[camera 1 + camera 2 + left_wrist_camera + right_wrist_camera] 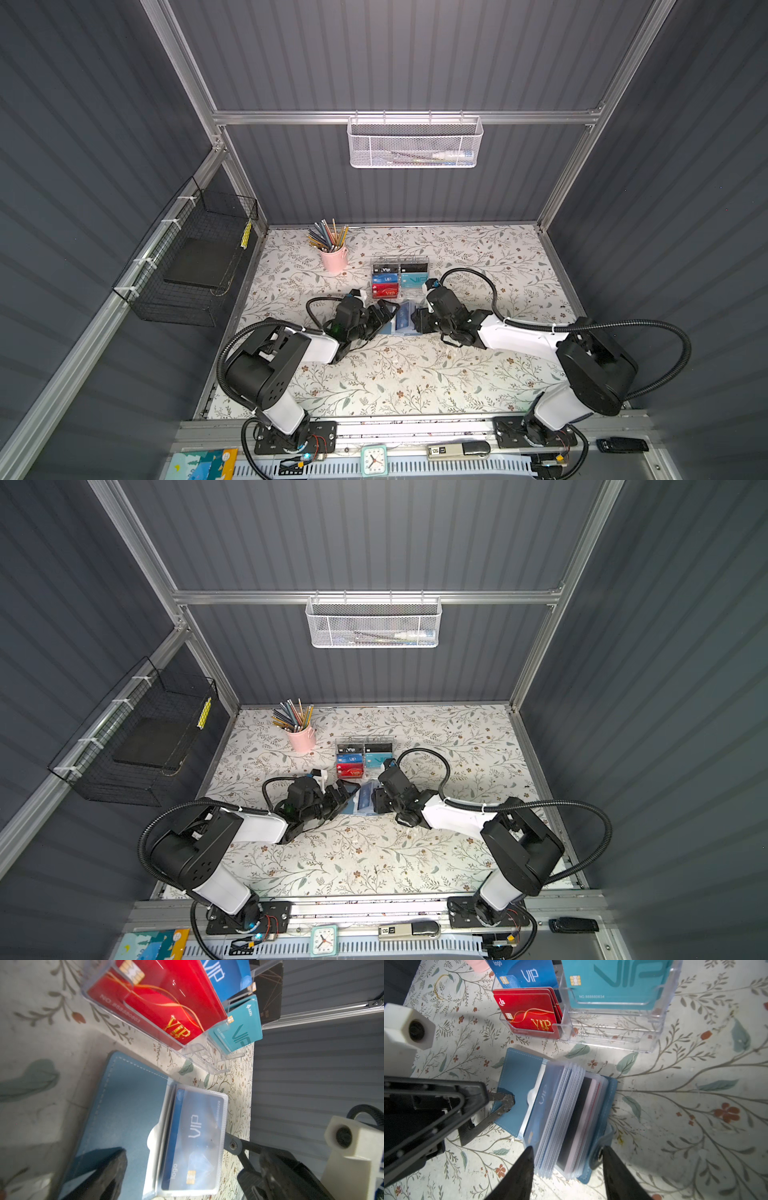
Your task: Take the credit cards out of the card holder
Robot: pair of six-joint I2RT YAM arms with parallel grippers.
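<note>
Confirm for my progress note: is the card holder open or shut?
Open. The card holder lies cover flat, clear sleeves fanned out, blue card inside one.

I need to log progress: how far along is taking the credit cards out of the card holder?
Done: the card holder lies open, sleeves fanned. In hand: the left end effector rests on its cover; the open right end effector straddles the sleeve edges. Left: both visible cards, the blue card and a black-striped card, sit in sleeves; none is out.
</note>
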